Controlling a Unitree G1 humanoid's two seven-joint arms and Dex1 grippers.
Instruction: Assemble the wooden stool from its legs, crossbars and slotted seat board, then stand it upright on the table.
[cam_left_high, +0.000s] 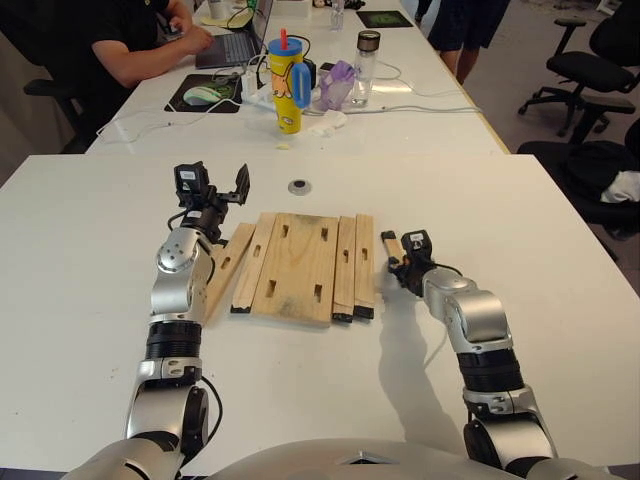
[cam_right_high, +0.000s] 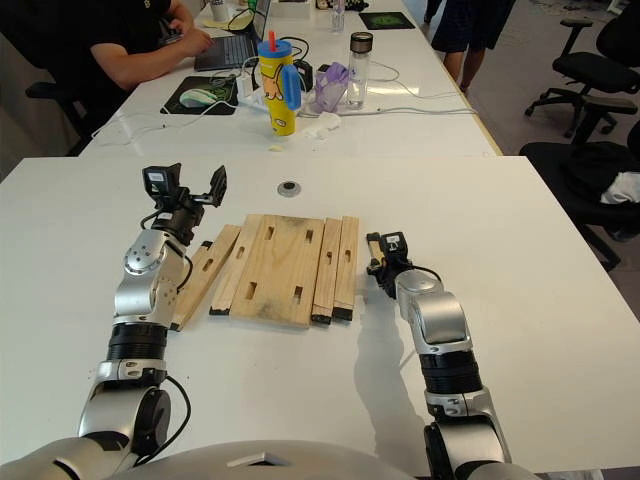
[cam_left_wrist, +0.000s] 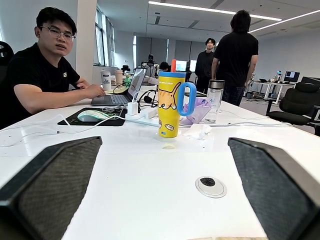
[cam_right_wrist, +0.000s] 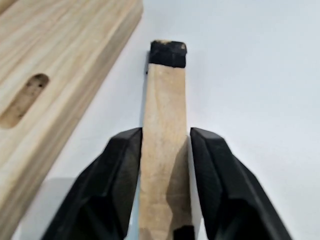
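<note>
The slotted seat board (cam_left_high: 295, 265) lies flat in the middle of the white table (cam_left_high: 90, 240). Two slotted legs (cam_left_high: 228, 270) lie along its left side and two more (cam_left_high: 355, 262) along its right. My right gripper (cam_left_high: 400, 258) rests low on the table just right of those legs, shut on a short crossbar (cam_right_wrist: 167, 100) with a black end; its fingers (cam_right_wrist: 122, 165) press both sides of the stick. My left gripper (cam_left_high: 215, 185) is raised above the far left corner of the parts, open, with its pads (cam_left_wrist: 55, 185) wide apart and nothing between them.
A round cable grommet (cam_left_high: 298, 186) sits just beyond the board. On the far desk stand a yellow tumbler (cam_left_high: 286, 85), a bottle (cam_left_high: 366, 55) and cables, with a person at a laptop. Office chairs (cam_left_high: 590, 70) stand to the right. Bare table surrounds the wood.
</note>
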